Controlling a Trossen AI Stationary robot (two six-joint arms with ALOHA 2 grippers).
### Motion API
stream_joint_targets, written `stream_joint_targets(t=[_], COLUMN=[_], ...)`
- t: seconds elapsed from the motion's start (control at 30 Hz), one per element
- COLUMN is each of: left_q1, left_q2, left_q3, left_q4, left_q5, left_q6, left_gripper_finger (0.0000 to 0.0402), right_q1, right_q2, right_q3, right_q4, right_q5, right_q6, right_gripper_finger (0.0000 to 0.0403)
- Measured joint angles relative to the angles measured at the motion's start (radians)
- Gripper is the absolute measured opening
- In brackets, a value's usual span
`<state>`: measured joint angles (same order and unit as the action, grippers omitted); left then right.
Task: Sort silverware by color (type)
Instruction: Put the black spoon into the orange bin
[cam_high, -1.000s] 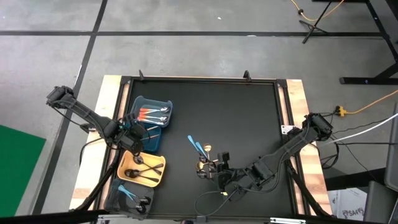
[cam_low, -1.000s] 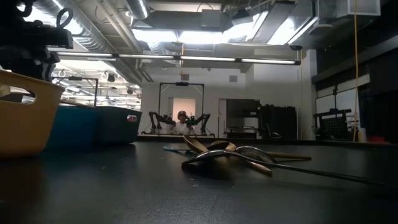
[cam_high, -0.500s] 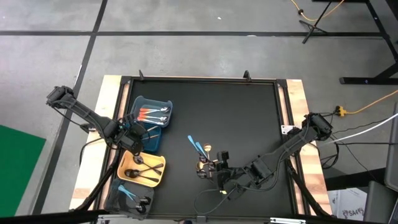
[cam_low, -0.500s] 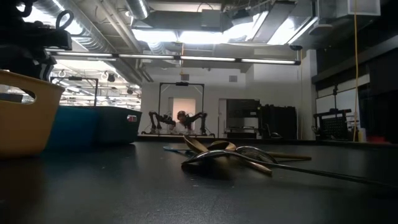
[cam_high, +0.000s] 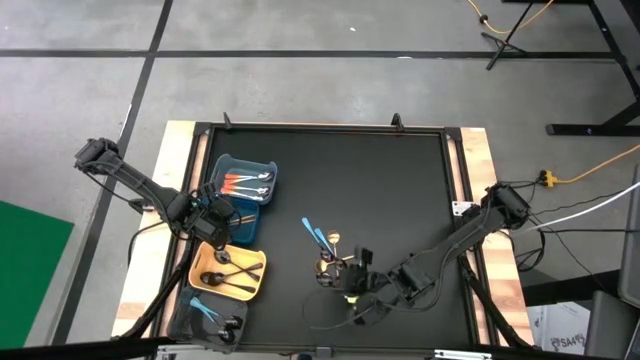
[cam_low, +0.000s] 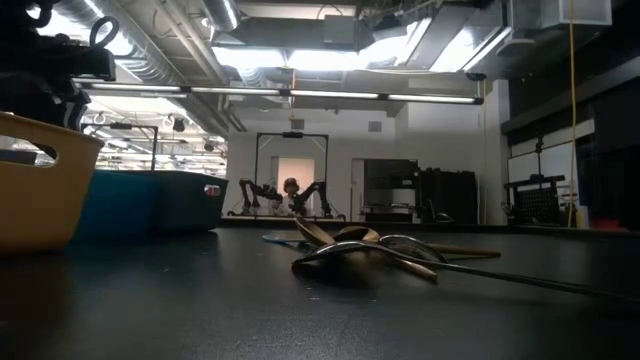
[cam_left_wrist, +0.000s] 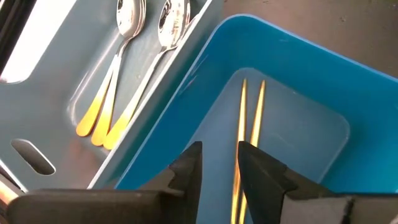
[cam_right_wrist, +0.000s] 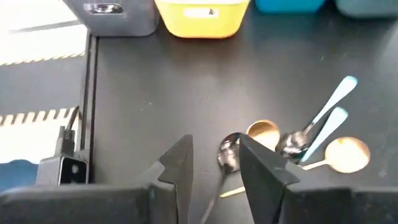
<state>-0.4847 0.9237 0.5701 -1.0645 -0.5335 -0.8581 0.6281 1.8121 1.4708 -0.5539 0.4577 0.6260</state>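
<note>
Loose silverware lies on the black mat: a heap of gold and silver pieces (cam_high: 328, 266) (cam_low: 370, 250) with two light blue pieces (cam_high: 316, 235) (cam_right_wrist: 329, 112) just beyond it. My right gripper (cam_high: 349, 280) (cam_right_wrist: 214, 158) hovers open on the near-right side of this heap, and a silver spoon head (cam_right_wrist: 229, 152) shows between its fingers. My left gripper (cam_high: 213, 222) (cam_left_wrist: 221, 165) is open above the bright blue bin (cam_left_wrist: 292, 124), over two gold handles (cam_left_wrist: 249, 118) lying on its floor. Orange-handled spoons (cam_left_wrist: 118, 93) lie in the neighbouring grey-blue bin.
Several bins stand in a row along the table's left side: the blue ones (cam_high: 245, 182), a yellow one (cam_high: 230, 270) (cam_low: 40, 180) with black pieces, and a grey one (cam_high: 208, 315) with light blue pieces. Bare mat lies across the far and right parts of the table.
My right gripper has crept a little toward the table's near edge beside the heap. The silverware has not moved.
</note>
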Motion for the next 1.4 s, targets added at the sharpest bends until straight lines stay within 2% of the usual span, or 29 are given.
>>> stream_joint_targets(t=[0.13, 0.37, 0.6, 0.7, 1.4], left_q1=[0.0, 0.0, 0.0, 0.0, 0.0], left_q2=[0.0, 0.0, 0.0, 0.0, 0.0], left_q3=[0.0, -0.001, -0.001, -0.001, -0.001], left_q4=[0.001, 0.003, 0.003, 0.003, 0.002], left_q5=[0.0, -0.001, -0.001, -0.001, -0.001], left_q6=[0.0, 0.0, 0.0, 0.0, 0.003], left_gripper_finger=[0.0098, 0.0098, 0.0098, 0.0098, 0.0098], right_q1=[0.0, 0.0, 0.0, 0.0, 0.0], right_q2=[0.058, 0.169, 0.251, 0.261, 0.282], right_q3=[0.0, 0.0, -0.001, -0.001, 0.0], right_q4=[0.041, 0.031, 0.0, -0.01, -0.049], right_q5=[-0.022, -0.016, -0.016, -0.017, -0.029], right_q6=[0.098, 0.115, 0.238, 0.286, 0.313], right_gripper_finger=[0.0117, 0.0117, 0.0117, 0.0117, 0.0117])
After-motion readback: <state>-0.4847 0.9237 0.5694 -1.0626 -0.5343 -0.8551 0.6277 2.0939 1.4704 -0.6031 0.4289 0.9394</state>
